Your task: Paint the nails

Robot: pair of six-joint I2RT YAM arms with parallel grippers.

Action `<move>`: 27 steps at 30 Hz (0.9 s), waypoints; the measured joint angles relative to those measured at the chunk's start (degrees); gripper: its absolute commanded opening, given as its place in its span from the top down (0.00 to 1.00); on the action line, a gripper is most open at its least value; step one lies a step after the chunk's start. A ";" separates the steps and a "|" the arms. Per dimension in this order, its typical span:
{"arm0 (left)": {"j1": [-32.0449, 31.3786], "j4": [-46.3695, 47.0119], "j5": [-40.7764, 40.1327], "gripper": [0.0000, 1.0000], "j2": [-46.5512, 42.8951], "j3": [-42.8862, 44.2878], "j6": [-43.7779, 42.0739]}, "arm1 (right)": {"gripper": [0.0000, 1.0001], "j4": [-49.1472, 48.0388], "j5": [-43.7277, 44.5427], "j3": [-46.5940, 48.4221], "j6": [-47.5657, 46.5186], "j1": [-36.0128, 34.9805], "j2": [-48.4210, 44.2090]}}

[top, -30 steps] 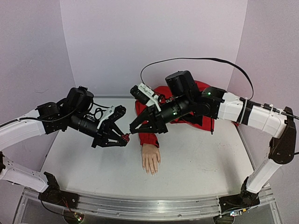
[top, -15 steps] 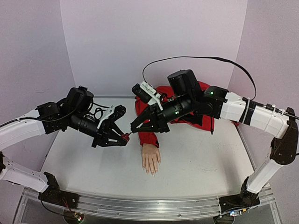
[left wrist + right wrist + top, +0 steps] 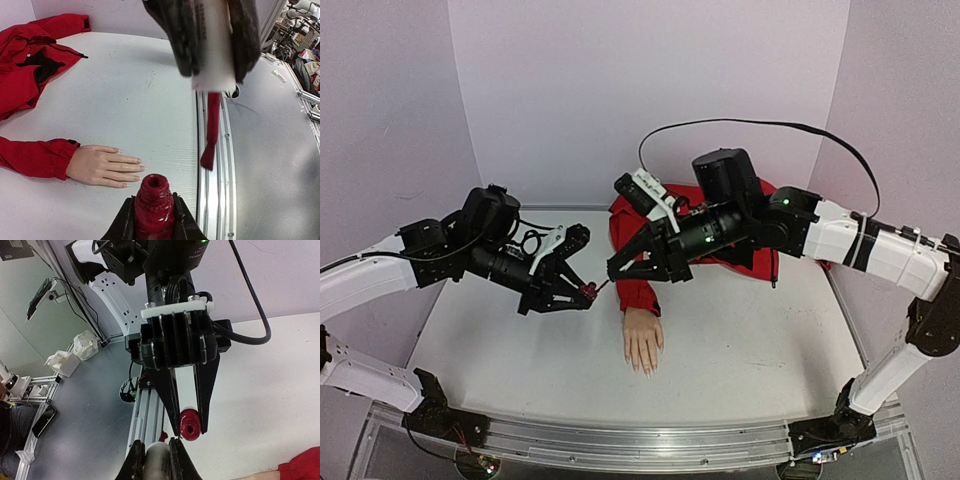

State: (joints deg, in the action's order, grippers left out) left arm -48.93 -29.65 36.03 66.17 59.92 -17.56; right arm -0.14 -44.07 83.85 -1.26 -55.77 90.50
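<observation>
Showing from the left wrist and from above, pale oval nails (image 3: 140, 168) lie on the table (image 3: 125, 90); left gripper (image 3: 582, 291) clamps the glossy red bottle (image 3: 154, 210), right gripper (image 3: 616, 270) pinches the smooth white cap (image 3: 214, 50).

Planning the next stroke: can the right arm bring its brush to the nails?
Probably yes: the nails lie uncovered near the brush in the right gripper; the left gripper holds the bottle aside.

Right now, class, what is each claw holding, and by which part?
The left claw grips the open nail polish bottle by its body. The right claw pinches the white cap by its sides, brush hanging below.
</observation>
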 measured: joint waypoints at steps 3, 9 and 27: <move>0.02 0.87 -2.10 1.00 -0.52 -0.81 0.02 | 1.00 -1.31 1.53 -1.99 2.60 0.96 -2.47; 0.24 3.96 -12.37 1.00 -4.61 -4.26 1.51 | 1.00 -2.19 6.80 -5.27 9.70 5.35 -7.85; 2.58 16.85 -38.36 1.00 -2.84 1.57 7.15 | 1.00 6.19 16.35 -19.78 10.51 9.94 -8.22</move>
State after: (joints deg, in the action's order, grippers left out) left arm -46.35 -12.80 -2.33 63.33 61.49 -10.41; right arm 6.04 -27.73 64.07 9.26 -45.82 82.28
